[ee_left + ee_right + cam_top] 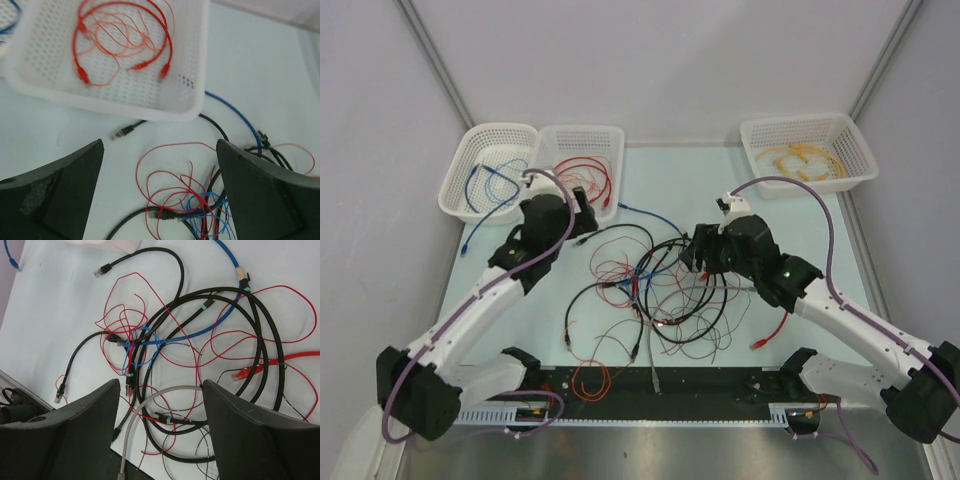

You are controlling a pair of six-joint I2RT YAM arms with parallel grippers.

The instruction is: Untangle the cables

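Top view: my left gripper [582, 212] hangs at the near edge of a white perforated plastic basket [548, 145] holding red wires. My right gripper [698, 255] is over the right flank of the tangle of thin black, blue, red and reddish-brown cables [650, 290]. The tangle lies between my two grippers on the pale table [670, 175]. Left wrist view: left jaws spread wide above the table. The basket sits just beyond the fingertips, with a black plug end [120, 133] ahead of the finger at the view's left [60, 195]. Red and blue loops of the tangle lie under the gap, nearer the other finger. Right wrist view: right jaws apart, not clamped. Black loops, red wire and a grey cable [129, 432] lie below the gap. An orange-red plug [245, 373] lies just ahead of the finger at the view's right [255, 435].
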